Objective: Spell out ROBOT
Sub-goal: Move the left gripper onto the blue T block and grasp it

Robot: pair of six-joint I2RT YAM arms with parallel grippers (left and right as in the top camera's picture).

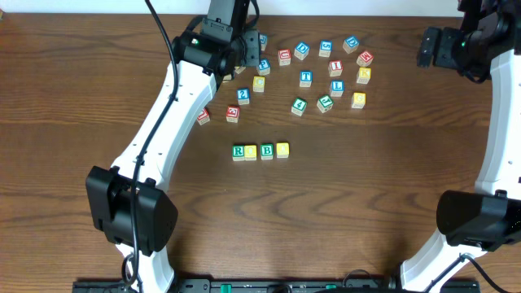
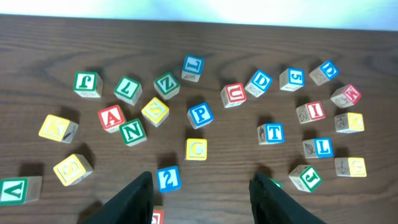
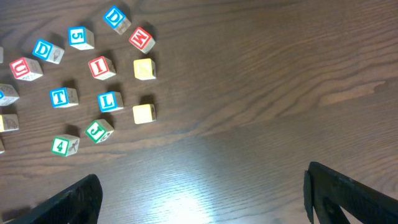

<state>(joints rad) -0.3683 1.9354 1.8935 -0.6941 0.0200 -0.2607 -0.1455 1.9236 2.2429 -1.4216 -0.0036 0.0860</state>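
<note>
A row of four blocks lies at the table's middle: green R, a yellow block, green B and a yellow block. A blue T block lies among the loose blocks at the back; it also shows in the left wrist view and the right wrist view. My left gripper is open and empty above the left part of the loose blocks, next to a blue 2 block. My right gripper is open and empty over bare table at the far right.
Several loose letter and number blocks are scattered along the back, from a red block at the left to a yellow one at the right. A yellow C and blue P lie ahead of the left fingers.
</note>
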